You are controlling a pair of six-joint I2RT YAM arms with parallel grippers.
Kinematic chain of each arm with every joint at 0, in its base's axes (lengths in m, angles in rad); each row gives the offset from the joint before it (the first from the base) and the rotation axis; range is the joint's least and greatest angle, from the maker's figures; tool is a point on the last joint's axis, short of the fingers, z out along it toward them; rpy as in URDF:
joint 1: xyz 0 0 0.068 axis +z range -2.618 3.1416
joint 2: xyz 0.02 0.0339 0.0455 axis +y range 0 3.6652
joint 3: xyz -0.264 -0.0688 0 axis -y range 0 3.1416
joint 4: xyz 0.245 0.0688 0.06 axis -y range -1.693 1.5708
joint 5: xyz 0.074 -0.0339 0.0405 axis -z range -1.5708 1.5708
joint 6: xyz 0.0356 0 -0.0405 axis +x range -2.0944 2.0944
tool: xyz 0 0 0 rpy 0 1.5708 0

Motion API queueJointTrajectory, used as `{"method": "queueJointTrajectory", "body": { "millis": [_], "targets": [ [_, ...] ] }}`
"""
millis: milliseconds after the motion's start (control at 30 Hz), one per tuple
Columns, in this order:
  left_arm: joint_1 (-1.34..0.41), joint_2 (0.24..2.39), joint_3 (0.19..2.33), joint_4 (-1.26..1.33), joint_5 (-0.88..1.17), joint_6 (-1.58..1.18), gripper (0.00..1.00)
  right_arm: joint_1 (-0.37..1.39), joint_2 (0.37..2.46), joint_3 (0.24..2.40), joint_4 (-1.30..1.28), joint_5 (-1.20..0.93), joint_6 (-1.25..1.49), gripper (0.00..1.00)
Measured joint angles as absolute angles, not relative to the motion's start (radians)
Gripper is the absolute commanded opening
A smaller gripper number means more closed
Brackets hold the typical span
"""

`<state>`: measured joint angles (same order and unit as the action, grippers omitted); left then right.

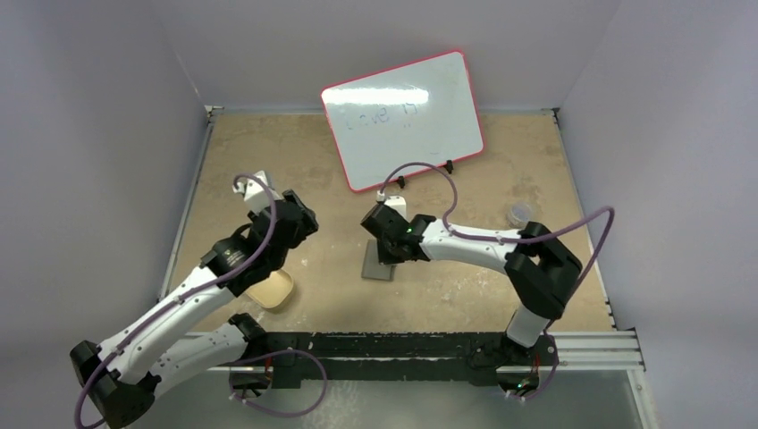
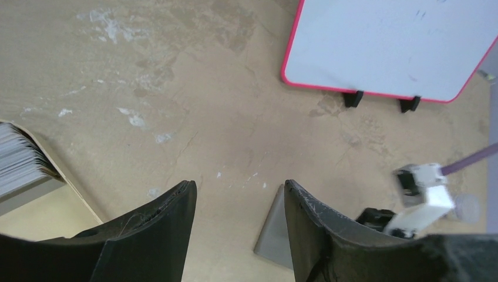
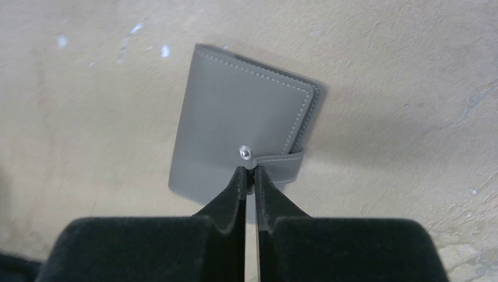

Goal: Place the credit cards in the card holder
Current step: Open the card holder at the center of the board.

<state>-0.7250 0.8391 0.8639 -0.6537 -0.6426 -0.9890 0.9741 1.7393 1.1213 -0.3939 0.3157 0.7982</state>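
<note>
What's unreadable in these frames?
Card holder pockets: closed, cover hides them in right wrist view.
Credit cards: count unclear; left wrist frame edge cuts the tin, left arm covers it from above.
Right gripper: whether it pinches the closing tab; fingertips hide contact.
Whiteboard writing: too faint, top view.

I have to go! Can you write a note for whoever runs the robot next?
Left hand: open, empty, above bare table.
Right hand: shut, tips at the closing tab of the card holder, which lies closed on the table.
Credit cards: stacked in the gold tin.
Done: nothing that shows.
Left: open the holder, move the cards in.
</note>
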Motion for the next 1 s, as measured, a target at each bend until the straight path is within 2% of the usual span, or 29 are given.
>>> {"method": "queueJointTrajectory", "body": {
  "millis": [333,633,1000],
  "targets": [
    [-0.725,1.021,0.775,-0.557,-0.474,-0.995,0.56,0.969,1.501,1.029,-0.230,0.155,0.797,0.00],
    [-0.711,1.087,0.757,-0.437,-0.272,-0.995,0.56,0.944,1.471,0.965,-0.154,0.079,0.828,0.00],
    [-0.707,1.179,0.739,-0.397,-0.150,-0.991,0.55,0.841,1.357,0.855,-0.082,-0.024,0.867,0.01]
  ]
}}
